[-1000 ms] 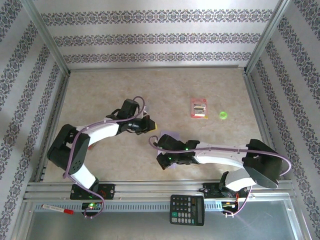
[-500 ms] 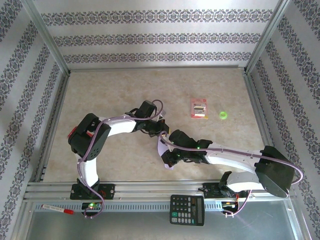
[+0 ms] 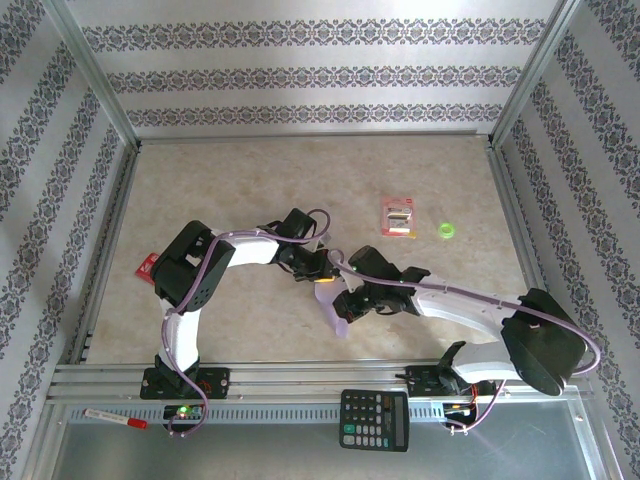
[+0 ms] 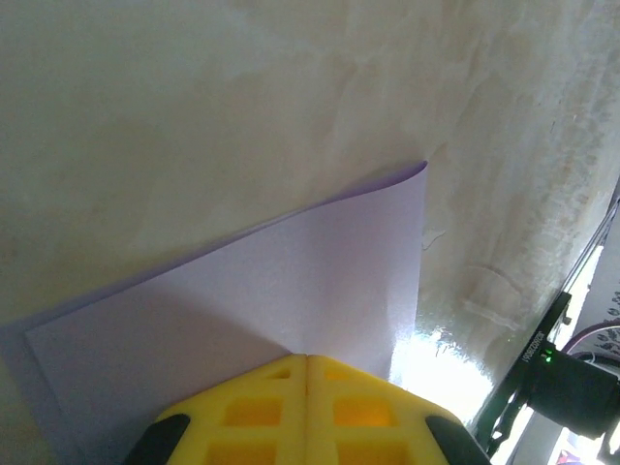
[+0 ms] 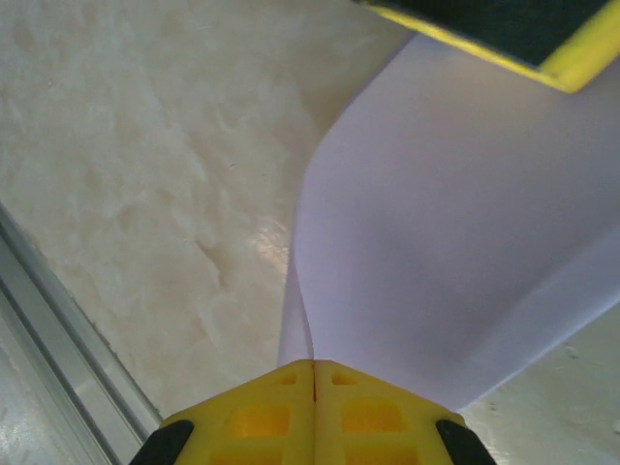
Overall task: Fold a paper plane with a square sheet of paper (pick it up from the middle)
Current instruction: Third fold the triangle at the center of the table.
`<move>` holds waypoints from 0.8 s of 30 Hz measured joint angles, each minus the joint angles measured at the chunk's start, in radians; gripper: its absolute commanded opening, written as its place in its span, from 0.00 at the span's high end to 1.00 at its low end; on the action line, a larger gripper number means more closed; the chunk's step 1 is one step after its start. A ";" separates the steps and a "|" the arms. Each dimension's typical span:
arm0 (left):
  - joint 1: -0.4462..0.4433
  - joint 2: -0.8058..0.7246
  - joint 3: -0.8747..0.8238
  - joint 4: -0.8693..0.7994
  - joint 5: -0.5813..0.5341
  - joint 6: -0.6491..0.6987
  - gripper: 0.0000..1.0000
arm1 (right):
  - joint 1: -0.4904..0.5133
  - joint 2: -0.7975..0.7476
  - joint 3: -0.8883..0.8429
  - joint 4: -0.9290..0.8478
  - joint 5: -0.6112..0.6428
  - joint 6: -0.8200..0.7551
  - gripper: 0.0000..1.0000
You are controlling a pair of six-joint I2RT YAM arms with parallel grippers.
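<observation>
On the table (image 3: 250, 180), left pincer (image 4: 307, 358) and right pincer (image 5: 314, 365) clamp the sheet (image 4: 291, 281); packet (image 3: 398, 216), ring (image 3: 446, 231) beyond.

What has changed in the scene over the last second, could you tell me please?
The left gripper swung right and nearer, toward the right gripper, which shifted slightly right and farther away. The square sheet of paper went along. Both grippers stay shut on it. The packet, green ring and calculator have not moved.

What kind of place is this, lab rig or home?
Likely a benchtop robot test cell: aluminium frame posts boxing in a marble-look tabletop, wallpaper-print panels as walls, left arm and right arm bolted to a rail at the near edge.
</observation>
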 measured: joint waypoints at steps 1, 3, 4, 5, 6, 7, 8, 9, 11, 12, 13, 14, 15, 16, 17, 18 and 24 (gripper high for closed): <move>0.000 0.000 0.000 0.000 -0.002 0.005 1.00 | -0.012 0.008 0.008 -0.009 -0.003 -0.006 1.00; 0.000 0.000 0.000 0.000 -0.002 0.011 1.00 | -0.032 0.024 0.023 -0.023 -0.007 -0.021 1.00; 0.000 0.000 0.000 0.000 -0.002 0.012 1.00 | -0.041 0.034 0.030 -0.029 -0.008 -0.027 1.00; 0.000 0.000 -0.001 0.000 -0.002 0.012 1.00 | -0.049 0.043 0.037 -0.038 -0.007 -0.032 1.00; 0.000 0.000 -0.001 0.000 -0.002 0.012 1.00 | -0.055 0.051 0.043 -0.043 -0.007 -0.039 1.00; 0.000 0.000 -0.001 0.000 -0.002 0.012 1.00 | -0.059 0.058 0.049 -0.048 -0.007 -0.046 1.00; 0.000 0.000 -0.001 0.000 -0.002 0.012 1.00 | -0.065 0.064 0.054 -0.054 -0.007 -0.050 1.00; 0.000 0.000 -0.001 0.000 -0.002 0.012 1.00 | -0.068 0.070 0.058 -0.058 -0.006 -0.055 1.00; 0.000 0.000 -0.001 0.000 -0.003 0.012 1.00 | -0.076 0.086 0.071 -0.071 -0.005 -0.063 1.00; 0.000 0.000 -0.001 0.000 -0.003 0.012 1.00 | -0.078 0.094 0.078 -0.077 -0.005 -0.069 1.00; 0.000 0.000 -0.002 0.000 -0.002 0.012 1.00 | -0.078 0.102 0.084 -0.081 -0.003 -0.074 1.00; 0.000 0.000 -0.002 0.001 -0.002 0.012 1.00 | -0.078 0.111 0.091 -0.087 -0.002 -0.079 1.00; 0.000 0.000 -0.002 0.001 -0.002 0.012 1.00 | -0.078 0.118 0.097 -0.089 0.001 -0.082 1.00; 0.000 0.000 -0.003 0.001 -0.002 0.012 1.00 | -0.078 0.124 0.101 -0.093 0.004 -0.084 1.00; 0.000 0.000 -0.003 0.002 -0.003 0.012 1.00 | -0.078 0.130 0.106 -0.098 0.009 -0.088 1.00; 0.000 0.000 -0.003 0.001 -0.003 0.012 1.00 | -0.078 0.134 0.109 -0.099 0.014 -0.092 1.00; 0.000 0.000 -0.003 0.001 -0.003 0.012 1.00 | -0.079 0.172 0.130 -0.119 0.043 -0.108 1.00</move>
